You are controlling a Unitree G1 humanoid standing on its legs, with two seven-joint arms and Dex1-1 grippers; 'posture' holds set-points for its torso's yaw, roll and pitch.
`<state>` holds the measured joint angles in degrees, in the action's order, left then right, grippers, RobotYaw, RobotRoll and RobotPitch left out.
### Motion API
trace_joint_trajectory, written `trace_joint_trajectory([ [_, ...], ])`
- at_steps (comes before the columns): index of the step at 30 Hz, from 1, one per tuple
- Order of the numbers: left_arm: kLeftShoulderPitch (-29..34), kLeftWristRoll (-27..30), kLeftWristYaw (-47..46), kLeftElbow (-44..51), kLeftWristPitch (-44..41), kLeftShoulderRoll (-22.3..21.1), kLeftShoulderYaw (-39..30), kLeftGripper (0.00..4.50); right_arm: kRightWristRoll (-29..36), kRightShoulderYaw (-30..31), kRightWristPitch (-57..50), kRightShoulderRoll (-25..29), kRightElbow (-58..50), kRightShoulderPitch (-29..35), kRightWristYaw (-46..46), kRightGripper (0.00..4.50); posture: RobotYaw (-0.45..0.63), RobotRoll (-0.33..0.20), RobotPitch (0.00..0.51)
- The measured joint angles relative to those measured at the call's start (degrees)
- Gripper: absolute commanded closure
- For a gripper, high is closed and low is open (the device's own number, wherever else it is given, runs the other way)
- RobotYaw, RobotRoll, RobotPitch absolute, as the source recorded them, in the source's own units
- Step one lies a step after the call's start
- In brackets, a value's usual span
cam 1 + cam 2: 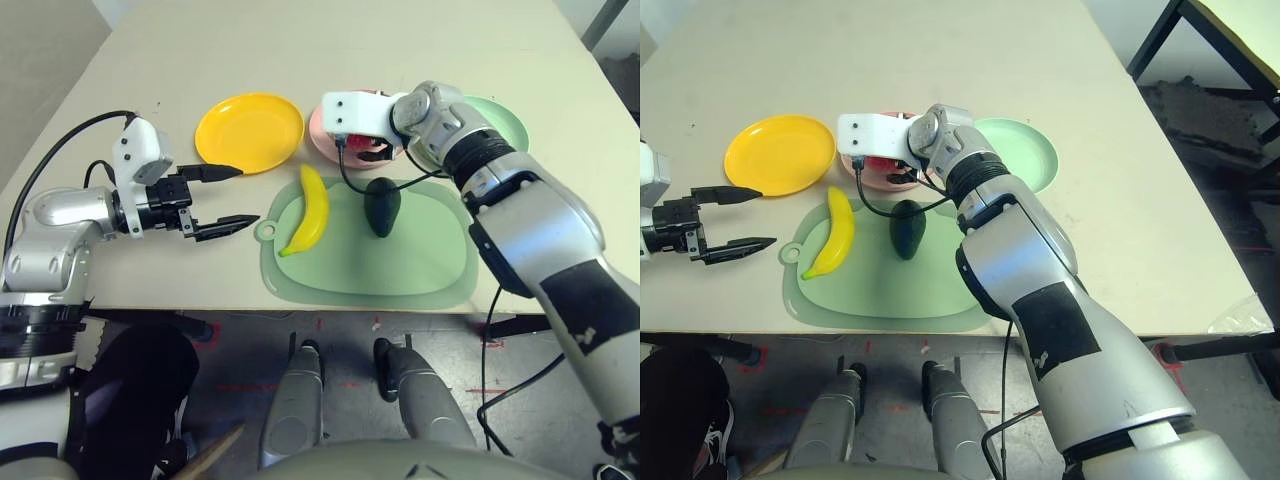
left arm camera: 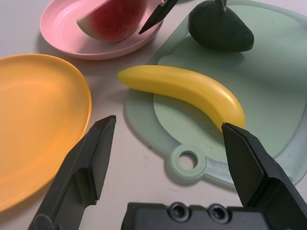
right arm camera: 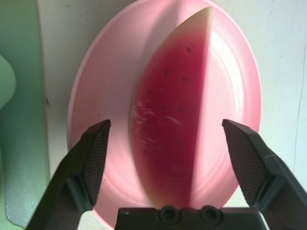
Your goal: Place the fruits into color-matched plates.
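The red watermelon wedge (image 3: pixel 172 139) lies in the pink plate (image 3: pixel 96 86). My right gripper (image 3: pixel 166 124) hovers over it, open, one finger on each side and neither touching. On the pale green cutting mat (image 1: pixel 420 260) rest the yellow banana (image 1: pixel 311 210) and the dark green avocado (image 1: pixel 382 205). The yellow-orange plate (image 1: pixel 249 131) sits bare left of the pink one. The mint green plate (image 1: pixel 1025 150) is behind my right forearm, partly hidden. My left gripper (image 1: pixel 248 196) is open just left of the mat, pointing at the banana, holding nothing.
The mat's handle hole (image 2: pixel 186 161) faces my left gripper. The near table edge (image 1: pixel 200 305) runs just below the mat. A black cable (image 1: pixel 360 185) hangs from my right wrist over the mat by the avocado.
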<state>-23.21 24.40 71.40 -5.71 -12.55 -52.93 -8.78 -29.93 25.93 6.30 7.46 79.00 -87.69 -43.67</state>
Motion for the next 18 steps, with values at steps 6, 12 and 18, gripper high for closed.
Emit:
trace_joint_trajectory([
  [6, -1.44, -0.38, 0.24, -1.24, 0.45, 0.01, 0.13, 0.0, -0.38, -0.01, 0.15, 0.59, 0.09, -1.56, 0.26, 0.02, 0.06, 0.0, 0.277],
  [12, -4.1, -1.55, 0.92, -4.3, 1.7, 0.22, 0.99, 0.0, -0.77, -0.02, 3.26, 2.8, 0.07, -7.33, -3.12, 0.02, 0.02, 0.0, 0.28],
  [18, -6.17, -1.82, 1.96, -7.16, 3.23, 0.7, 1.2, 0.0, -0.76, -0.01, 11.96, 5.92, -1.13, -13.74, -14.35, 0.02, 0.0, 0.0, 0.276],
])
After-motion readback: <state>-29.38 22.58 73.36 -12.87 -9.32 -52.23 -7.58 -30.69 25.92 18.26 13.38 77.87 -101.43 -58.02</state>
